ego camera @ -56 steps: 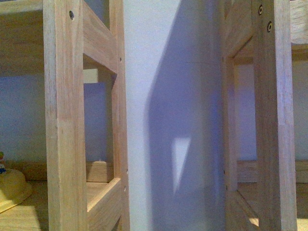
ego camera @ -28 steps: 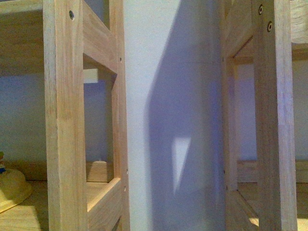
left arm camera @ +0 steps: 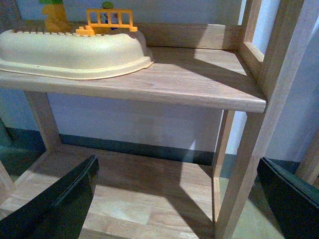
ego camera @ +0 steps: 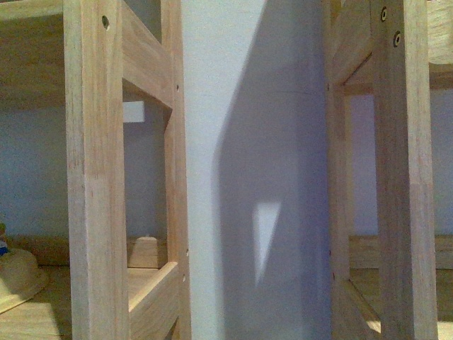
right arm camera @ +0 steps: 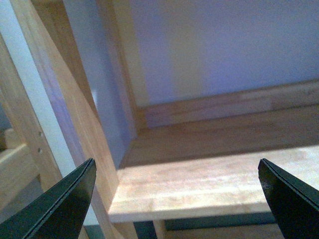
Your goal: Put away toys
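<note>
The toys are out of view in the right wrist view. In the left wrist view my left gripper [left arm camera: 177,164] is open with nothing between its dark fingers [left arm camera: 65,199]. It hangs in front of a wooden shelf unit [left arm camera: 199,94], over the lower board [left arm camera: 124,199]. My right gripper [right arm camera: 175,164] is also open and empty, facing the front edge of a bare wooden shelf board [right arm camera: 199,189]. Neither arm shows in the front view.
A cream plastic tub [left arm camera: 70,52] carrying orange and yellow building-block pieces [left arm camera: 107,20] sits on the upper shelf; its edge shows low in the front view [ego camera: 18,280]. Wooden uprights [ego camera: 95,177] [ego camera: 403,177] stand close, either side of a white wall [ego camera: 255,142].
The front view has not shifted, and the cream tub's edge sits in the same place. Nothing has visibly moved.
</note>
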